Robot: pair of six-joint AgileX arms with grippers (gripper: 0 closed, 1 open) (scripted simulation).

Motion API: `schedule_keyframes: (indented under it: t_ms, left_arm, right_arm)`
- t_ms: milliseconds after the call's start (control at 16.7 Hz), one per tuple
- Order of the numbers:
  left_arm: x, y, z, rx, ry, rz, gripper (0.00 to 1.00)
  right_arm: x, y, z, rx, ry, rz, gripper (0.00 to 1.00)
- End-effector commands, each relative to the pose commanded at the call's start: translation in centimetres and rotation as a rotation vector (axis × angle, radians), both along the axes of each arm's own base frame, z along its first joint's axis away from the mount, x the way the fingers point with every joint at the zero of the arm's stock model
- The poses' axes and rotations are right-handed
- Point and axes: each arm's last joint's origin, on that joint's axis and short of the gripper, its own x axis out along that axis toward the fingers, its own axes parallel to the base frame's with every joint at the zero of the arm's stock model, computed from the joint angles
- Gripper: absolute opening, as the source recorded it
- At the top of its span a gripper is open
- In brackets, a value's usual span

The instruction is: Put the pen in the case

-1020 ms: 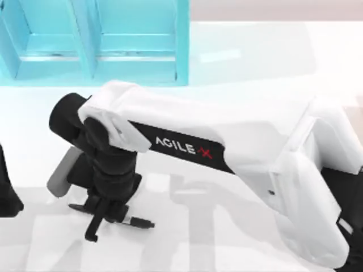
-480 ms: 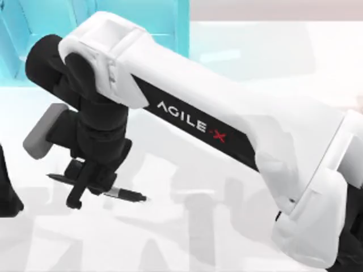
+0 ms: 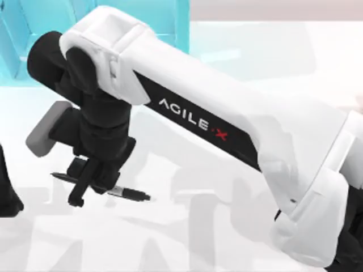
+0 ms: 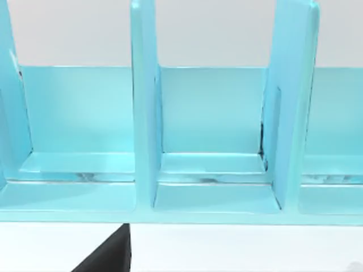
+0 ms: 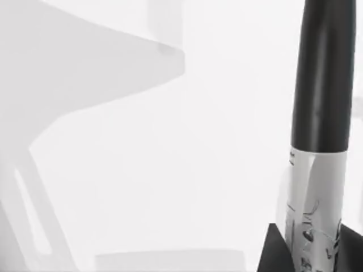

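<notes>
The pen [image 3: 127, 193] is slim and black with a silver-grey band, and it hangs roughly level above the white table. My right gripper [image 3: 89, 182] is shut on it near its middle, at the left front of the table. In the right wrist view the pen [image 5: 321, 85] runs out from between the gripper's dark fingers [image 5: 273, 250], label band nearest them. The case [image 3: 14, 39], a light turquoise box with upright dividers, stands at the back left, partly hidden by the right arm. The left wrist view faces the case [image 4: 210, 130] and its open compartments.
My left arm [image 3: 5, 192] is parked at the table's left edge, close to the held pen's left end. The right arm's white link [image 3: 227, 124] crosses the table from the right. The white tabletop [image 3: 272, 51] lies bare at the back right.
My right arm has lifted the pen off the table and swung left and back towards the case. In the last half second it barely shifted.
</notes>
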Motion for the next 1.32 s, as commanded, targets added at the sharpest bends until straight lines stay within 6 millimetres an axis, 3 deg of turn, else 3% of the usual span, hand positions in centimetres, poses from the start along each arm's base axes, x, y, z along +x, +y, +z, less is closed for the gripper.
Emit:
schedule_keyframes:
  t_ms: [180,360,480,600,780,900,1020,1140,1320]
  left_arm:
    - [0.0,0.0,0.0,0.000,0.000,0.000,1.00]
    - [0.0,0.0,0.0,0.000,0.000,0.000,1.00]
    - [0.0,0.0,0.0,0.000,0.000,0.000,1.00]
    - [0.0,0.0,0.0,0.000,0.000,0.000,1.00]
    - [0.0,0.0,0.0,0.000,0.000,0.000,1.00]
    - [0.0,0.0,0.0,0.000,0.000,0.000,1.00]
    - [0.0,0.0,0.0,0.000,0.000,0.000,1.00]
    - [0.0,0.0,0.0,0.000,0.000,0.000,1.00]
    - [0.0,0.0,0.0,0.000,0.000,0.000,1.00]
  right_arm:
    - [1.9,-1.7,-1.0,-0.083,0.013,-0.113,0.00]
    - [6.5,-6.4,-1.2,-0.181,0.008,-0.384,0.00]
    - [10.6,-11.9,-0.6,-0.240,-0.014,-0.655,0.00]
    - [14.1,-18.5,0.5,-0.291,-0.045,-0.966,0.00]
    - [17.7,-31.4,2.3,-0.357,-0.081,-1.551,0.00]
    - [17.8,-40.7,3.1,-0.413,-0.083,-1.957,0.00]
    - [16.4,-48.3,3.1,-0.485,-0.060,-2.285,0.00]
    - [14.3,-53.7,2.8,-0.559,-0.016,-2.527,0.00]
    - [11.6,-58.1,2.3,-0.640,0.058,-2.742,0.00]
